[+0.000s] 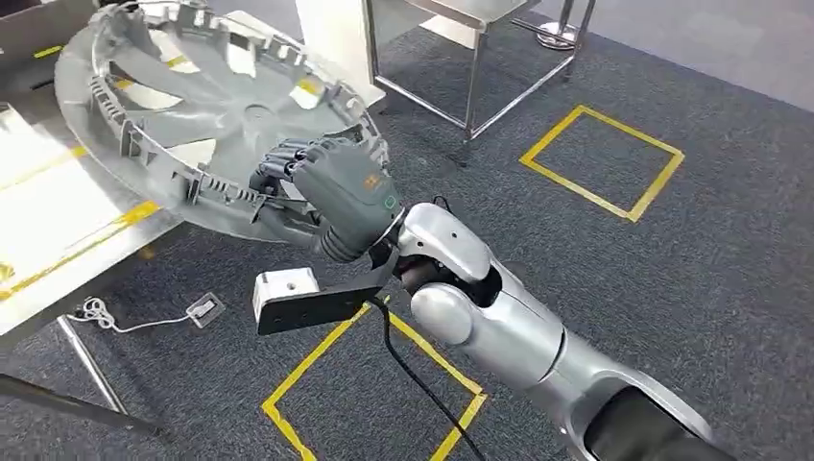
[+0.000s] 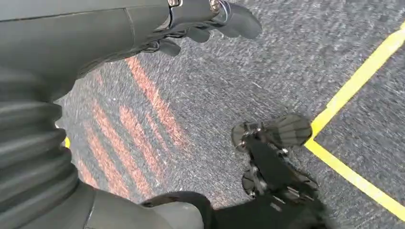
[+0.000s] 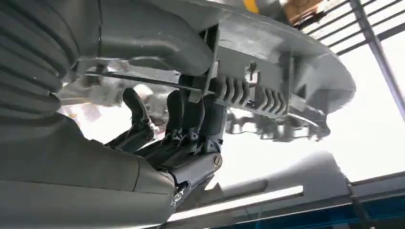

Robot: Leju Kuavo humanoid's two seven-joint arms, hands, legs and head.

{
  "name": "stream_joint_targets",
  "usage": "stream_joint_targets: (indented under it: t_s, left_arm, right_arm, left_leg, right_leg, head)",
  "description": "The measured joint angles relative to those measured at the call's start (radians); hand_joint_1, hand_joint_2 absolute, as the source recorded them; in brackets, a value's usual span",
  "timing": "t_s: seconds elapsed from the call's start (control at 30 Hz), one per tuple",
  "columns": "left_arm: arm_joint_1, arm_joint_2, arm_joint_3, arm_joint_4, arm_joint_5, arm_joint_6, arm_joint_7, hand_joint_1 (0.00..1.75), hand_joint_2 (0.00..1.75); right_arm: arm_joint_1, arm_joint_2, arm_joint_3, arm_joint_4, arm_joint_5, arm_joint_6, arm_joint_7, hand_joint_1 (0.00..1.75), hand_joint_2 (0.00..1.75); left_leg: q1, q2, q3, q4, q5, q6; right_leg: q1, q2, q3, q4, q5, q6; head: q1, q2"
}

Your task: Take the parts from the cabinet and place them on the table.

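A large grey wheel cover [image 1: 192,106] with a ribbed, clipped rim is held tilted above the corner of the pale table [image 1: 48,221] at the left. My right hand [image 1: 341,187] grips its near rim, thumb over the edge and fingers under it. From the right wrist view the cover's rim [image 3: 286,62] runs across my dark fingers [image 3: 191,124], which wrap round it. My left hand [image 2: 191,24] hangs over the grey carpet, holding nothing, its fingers loosely apart.
The table carries yellow tape lines and stands on thin metal legs [image 1: 86,360]. A steel-framed stand [image 1: 470,58] is at the back. Yellow tape squares [image 1: 605,158] mark the carpet. A white cable with a small tag [image 1: 203,307] lies under the table's edge.
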Motion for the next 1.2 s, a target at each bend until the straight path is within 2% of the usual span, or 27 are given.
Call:
stream_joint_targets:
  t_s: [0.03,0.07,0.17,0.2,0.23,0.27,0.33,0.37,0.4,0.47,0.5,0.53,0.6,0.67,0.7,0.73,0.77,0.8,0.87,0.9,0.93,1.0,1.03,1.07,1.1,1.13,1.2]
  left_arm:
    - [-0.003,-0.001,0.0,0.0,0.0,0.0,0.0,0.0,1.75]
    - [-0.003,0.0,0.0,0.0,0.0,0.0,0.0,0.0,1.75]
    - [0.002,0.0,0.0,0.0,0.0,0.0,0.003,0.0,1.75]
    - [0.003,-0.001,0.0,0.0,0.0,0.0,0.002,0.0,1.75]
    - [0.0,-0.001,0.0,0.0,0.0,0.0,0.003,0.0,1.75]
    - [-0.004,-0.001,0.0,0.0,0.0,0.0,0.003,0.0,1.75]
    - [-0.006,-0.001,0.0,0.0,0.001,0.001,0.003,0.0,1.75]
    - [-0.005,-0.001,0.001,0.0,0.001,0.002,0.003,0.0,1.75]
    - [-0.004,-0.001,0.001,0.0,0.001,0.002,0.005,0.0,1.75]
    - [-0.005,-0.001,0.001,0.0,0.001,0.002,0.006,0.0,1.75]
    - [-0.006,-0.003,0.001,0.0,0.002,0.003,0.006,0.0,1.75]
    - [-0.007,-0.007,0.001,0.0,0.002,0.003,0.006,0.0,1.75]
    - [-0.009,-0.006,0.002,0.0,0.003,0.003,0.009,0.0,1.75]
    - [-0.002,-0.005,0.002,0.001,0.003,0.003,0.011,0.0,1.75]
    - [0.0,-0.002,0.002,0.002,0.004,0.003,0.013,0.0,1.75]
    - [0.0,-0.008,0.002,0.002,0.004,0.003,0.013,0.0,1.75]
    - [-0.003,-0.008,0.002,0.002,0.004,0.003,0.013,0.0,1.75]
    - [-0.005,-0.006,0.002,0.002,0.004,0.003,0.014,0.0,1.75]
    - [-0.006,-0.006,0.002,0.002,0.004,0.003,0.015,0.0,1.75]
    - [-0.005,-0.006,0.002,0.002,0.003,0.003,0.018,0.0,1.75]
    - [-0.004,-0.006,0.002,0.002,0.003,0.003,0.021,0.0,1.75]
    - [-0.005,-0.004,0.002,0.002,0.001,0.003,0.021,0.0,1.75]
    - [-0.006,-0.003,0.002,0.002,0.0,0.003,0.021,0.0,1.75]
    - [-0.006,-0.004,0.002,0.002,0.0,0.003,0.022,0.0,1.75]
    - [-0.006,-0.004,0.002,0.002,-0.001,0.003,0.023,0.0,1.75]
    - [-0.006,-0.005,0.002,0.002,-0.002,0.003,0.023,0.0,1.75]
    - [-0.004,-0.005,0.002,0.002,-0.002,0.002,0.023,0.0,1.75]
  right_arm:
    - [0.0,0.0,0.0,0.0,0.0,0.0,0.0,1.75,1.75]
    - [0.001,0.0,0.0,0.0,0.0,0.0,0.0,1.75,1.75]
    - [-0.001,0.001,0.0,0.0,-0.001,-0.002,0.0,1.75,1.75]
    - [-0.001,0.001,0.0,-0.001,0.0,-0.002,0.0,1.75,1.75]
    - [-0.002,0.001,0.0,-0.002,-0.001,-0.002,-0.001,1.75,1.75]
    - [-0.002,0.0,0.0,-0.003,-0.001,-0.003,0.0,1.75,1.75]
    - [0.001,-0.004,0.0,-0.002,-0.001,-0.002,0.0,1.75,1.75]
    - [0.002,-0.004,0.0,-0.002,-0.001,-0.002,0.0,1.75,1.75]
    - [0.002,-0.004,0.0,-0.002,-0.001,-0.002,0.0,1.75,1.75]
    - [0.001,-0.004,0.0,-0.003,-0.001,-0.002,0.0,1.75,1.75]
    - [0.001,-0.004,0.0,-0.002,-0.001,-0.002,0.0,1.75,1.75]
    - [0.0,-0.004,0.0,-0.002,-0.001,-0.002,0.0,1.75,1.75]
    - [0.0,-0.005,0.0,-0.003,-0.001,-0.002,-0.001,1.75,1.75]
    - [-0.001,-0.002,0.0,-0.003,0.0,-0.002,-0.003,1.75,1.75]
    - [-0.002,0.0,0.0,-0.003,0.0,-0.002,-0.003,1.75,1.75]
    - [-0.002,0.002,0.0,-0.003,0.0,-0.002,-0.003,1.75,1.75]
    - [-0.005,0.002,0.0,-0.004,-0.003,-0.002,-0.003,1.75,1.75]
    - [-0.003,0.001,-0.001,-0.003,-0.009,-0.002,-0.003,1.75,1.75]
    - [0.002,0.0,-0.001,-0.004,-0.018,-0.002,-0.008,1.75,1.75]
    - [0.003,0.0,-0.001,-0.004,-0.02,-0.002,-0.011,1.75,1.75]
    - [0.003,0.0,-0.001,-0.004,-0.024,-0.002,-0.012,1.75,1.75]
    - [0.003,0.0,-0.001,-0.005,-0.026,-0.002,-0.012,1.75,1.75]
    - [0.003,0.0,-0.002,-0.005,-0.027,-0.003,-0.013,1.75,1.75]
    - [0.003,-0.001,-0.003,-0.005,-0.027,-0.003,-0.013,1.75,1.75]
    - [0.004,-0.001,-0.003,-0.006,-0.027,-0.004,-0.015,1.75,1.75]
    - [0.004,-0.002,-0.003,-0.006,-0.027,-0.005,-0.016,1.75,1.75]
    - [0.004,-0.004,-0.004,-0.007,-0.027,-0.005,-0.016,1.75,1.75]
  left_leg:
    - [-0.009,0.012,0.006,-0.003,-0.005,0.016]
    - [-0.01,-0.007,0.001,-0.002,-0.002,0.028]
    - [-0.009,-0.033,-0.004,-0.006,0.003,0.048]
    - [-0.003,-0.042,-0.003,-0.008,0.007,0.054]
    - [-0.001,-0.05,-0.005,-0.008,0.01,0.06]
    - [0.0,-0.06,-0.007,-0.008,0.011,0.064]
    - [0.0,-0.086,-0.013,-0.008,0.014,0.066]
    - [0.0,-0.099,-0.015,-0.007,0.016,0.065]
    - [0.0,-0.111,-0.016,-0.007,0.017,0.064]
    - [0.001,-0.142,-0.016,-0.006,0.021,0.058]
    - [0.002,-0.155,-0.017,-0.005,0.023,0.055]
    - [0.002,-0.166,-0.023,-0.004,0.026,0.047]
    - [0.008,-0.188,-0.035,-0.008,0.036,0.031]
    - [0.01,-0.216,-0.038,-0.022,0.048,0.012]
    - [0.012,-0.207,-0.044,-0.022,0.047,0.01]
    - [-0.001,-0.143,-0.055,0.007,0.02,0.01]
    - [-0.002,-0.096,-0.083,0.073,-0.022,0.005]
    - [0.0,-0.074,-0.116,0.153,-0.063,0.002]
    - [0.001,-0.064,-0.167,0.288,-0.112,-0.002]
    - [0.001,-0.064,-0.159,0.285,-0.103,-0.004]
    - [0.002,-0.064,-0.126,0.236,-0.074,-0.004]
    - [0.002,-0.058,-0.013,0.047,0.001,-0.001]
    - [0.0,-0.052,0.018,-0.01,-0.013,0.006]
    - [-0.005,-0.055,0.02,-0.013,-0.008,0.02]
    - [0.0,-0.055,0.017,-0.014,-0.005,0.024]
    - [-0.001,-0.055,0.016,-0.013,-0.005,0.023]
    - [-0.003,-0.056,0.015,-0.013,-0.004,0.027]
  right_leg:
    - [0.008,-0.007,-0.005,0.004,-0.004,0.006]
    - [0.009,-0.011,-0.006,0.005,-0.002,0.009]
    - [0.007,-0.037,0.0,0.002,-0.005,0.024]
    - [0.0,0.001,-0.002,0.017,-0.018,0.033]
    - [-0.002,0.049,-0.021,0.06,-0.051,0.038]
    - [-0.004,0.076,-0.055,0.138,-0.094,0.042]
    - [-0.006,0.085,-0.133,0.299,-0.157,0.046]
    - [-0.006,0.086,-0.148,0.325,-0.156,0.044]
    - [-0.006,0.087,-0.138,0.304,-0.132,0.042]
    - [-0.007,0.102,-0.058,0.142,-0.041,0.034]
    - [-0.009,0.136,-0.014,0.053,-0.003,0.028]
    - [-0.012,0.2,0.003,0.012,-0.014,0.023]
    - [-0.005,0.175,-0.003,0.007,-0.008,0.026]
    - [-0.006,0.151,-0.001,-0.001,0.001,0.011]
    - [-0.017,0.131,0.004,-0.015,0.01,0.004]
    - [-0.015,0.125,0.007,-0.02,0.014,-0.005]
    - [-0.013,0.111,0.006,-0.021,0.015,-0.006]
    - [-0.01,0.099,0.005,-0.02,0.014,-0.007]
    - [-0.009,0.079,0.003,-0.02,0.014,-0.007]
    - [-0.009,0.073,0.003,-0.02,0.014,-0.007]
    - [-0.009,0.069,0.004,-0.018,0.014,-0.007]
    - [-0.01,0.063,0.004,-0.011,0.011,-0.002]
    - [-0.007,0.061,0.001,-0.007,0.007,0.005]
    - [-0.002,0.062,-0.004,0.001,0.005,0.009]
    - [0.003,0.063,-0.008,0.003,0.005,0.011]
    - [0.005,0.065,-0.009,0.001,0.009,-0.006]
    - [0.004,0.065,-0.008,-0.003,0.011,-0.01]
  head:
    - [-0.002,0.0]
    - [0.0,0.0]
    - [-0.001,0.0]
    - [0.0,0.0]
    - [0.001,0.0]
    - [0.003,0.0]
    - [0.003,0.0]
    - [0.003,0.0]
    - [0.003,0.0]
    - [0.004,0.0]
    - [0.003,0.0]
    - [0.002,0.0]
    - [0.004,0.0]
    - [0.005,0.0]
    - [0.006,0.0]
    - [-0.006,0.0]
    - [-0.012,0.0]
    - [-0.012,0.0]
    - [-0.012,0.0]
    - [-0.012,0.0]
    - [-0.012,0.0]
    - [-0.012,0.0]
    - [-0.012,0.0]
    - [-0.012,0.0]
    - [-0.011,0.0]
    - [-0.011,0.0]
    - [-0.012,0.0]
